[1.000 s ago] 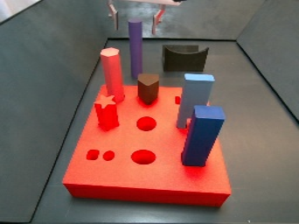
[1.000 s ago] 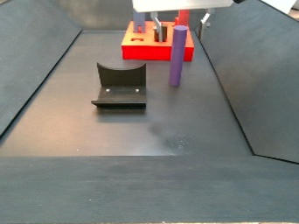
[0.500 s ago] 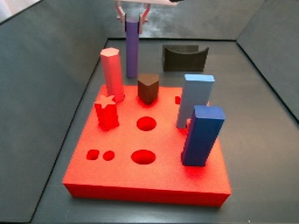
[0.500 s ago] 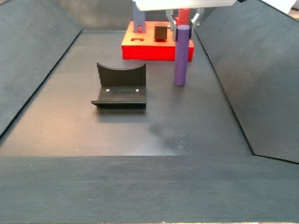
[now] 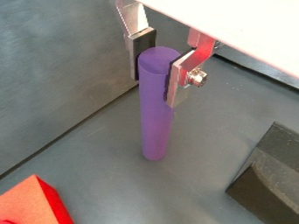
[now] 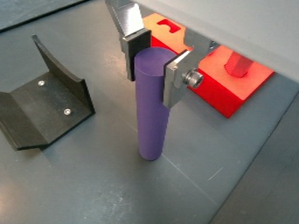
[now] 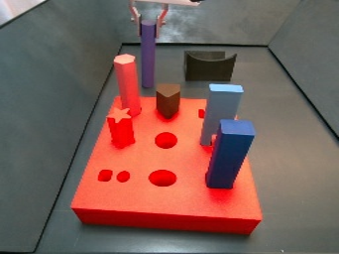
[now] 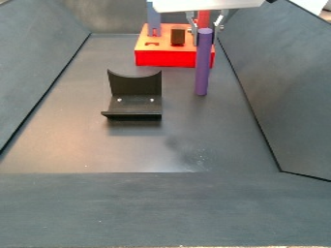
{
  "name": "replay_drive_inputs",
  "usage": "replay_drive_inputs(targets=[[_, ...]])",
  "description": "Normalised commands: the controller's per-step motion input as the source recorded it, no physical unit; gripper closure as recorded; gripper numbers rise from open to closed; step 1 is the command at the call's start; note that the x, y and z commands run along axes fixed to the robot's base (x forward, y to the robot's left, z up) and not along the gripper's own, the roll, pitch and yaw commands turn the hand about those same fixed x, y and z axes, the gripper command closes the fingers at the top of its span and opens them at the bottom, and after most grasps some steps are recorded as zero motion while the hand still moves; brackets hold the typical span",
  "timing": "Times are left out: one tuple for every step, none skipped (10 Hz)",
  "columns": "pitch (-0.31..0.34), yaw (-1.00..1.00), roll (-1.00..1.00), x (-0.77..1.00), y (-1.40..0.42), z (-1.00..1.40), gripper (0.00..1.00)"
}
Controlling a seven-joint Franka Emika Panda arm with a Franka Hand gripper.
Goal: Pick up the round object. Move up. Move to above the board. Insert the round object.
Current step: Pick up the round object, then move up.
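Observation:
The round object is a tall purple cylinder standing upright on the dark floor behind the board, also seen in a side view and in both wrist views. My gripper is over its top, with both dark pads pressed against its sides, so it is shut on it. The cylinder's foot still looks level with the floor. The gripper shows at the top edge in both side views. The board is a flat red block with round holes.
On the board stand a salmon hexagonal post, a brown peg, a red star piece and two blue blocks. The fixture stands on the floor beside the cylinder. Grey walls enclose the floor.
The gripper has closed on the cylinder's top. The cylinder shifted slightly sideways and stays upright.

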Motion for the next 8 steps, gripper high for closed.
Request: replay_drive_inputs(targets=[[0.0, 0.0, 0.0, 0.0, 0.0, 0.0, 1.0], [0.0, 0.0, 0.0, 0.0, 0.0, 0.0, 1.0], [0.0, 0.0, 0.0, 0.0, 0.0, 0.0, 1.0], [0.0, 0.0, 0.0, 0.0, 0.0, 0.83, 1.0], [0.006, 0.04, 0.0, 0.03, 0.07, 0.81, 1.0], [0.024, 0.04, 0.0, 0.02, 0.07, 0.74, 1.0], [0.045, 0.02, 0.01, 0.02, 0.04, 0.54, 1.0], [0.069, 0.01, 0.01, 0.02, 0.02, 0.31, 1.0]])
